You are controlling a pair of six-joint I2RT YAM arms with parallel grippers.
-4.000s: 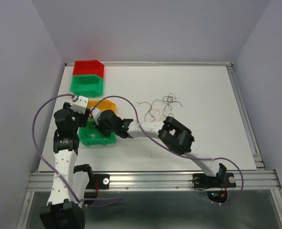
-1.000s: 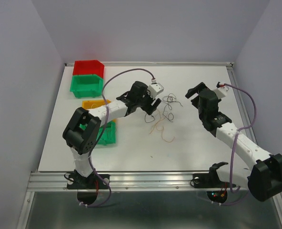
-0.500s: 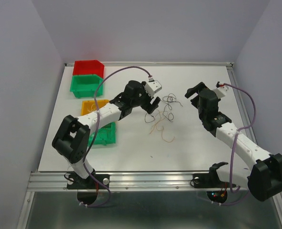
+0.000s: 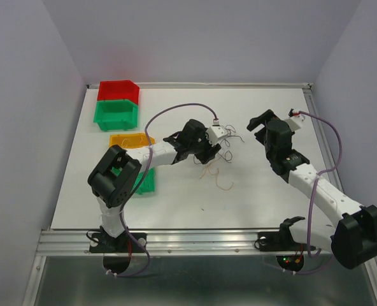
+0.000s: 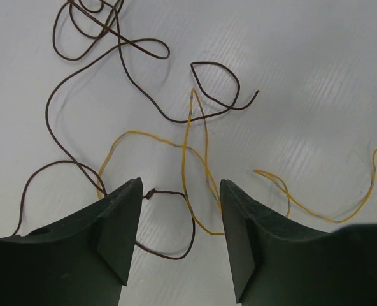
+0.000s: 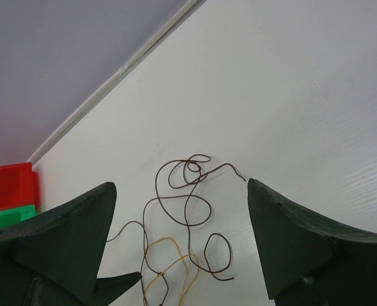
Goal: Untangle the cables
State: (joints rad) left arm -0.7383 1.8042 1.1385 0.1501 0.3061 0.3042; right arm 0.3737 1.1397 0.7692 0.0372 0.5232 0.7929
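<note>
Your left gripper [image 5: 179, 183] has swung right and come down over the cables [image 5: 187, 137] mid-surface [image 4: 271, 210]. Its jaws are narrowing but still apart, straddling yellow and brown strands with nothing pinched yet. Your right gripper [image 6: 182, 183] is holding still and waits wide apart beside the tangle, so a first pull looks close.

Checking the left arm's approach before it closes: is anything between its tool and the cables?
Nothing visible does. The left tool hangs open right over the cables, with brown and yellow strands lying on the bare table between its fingers.
</note>
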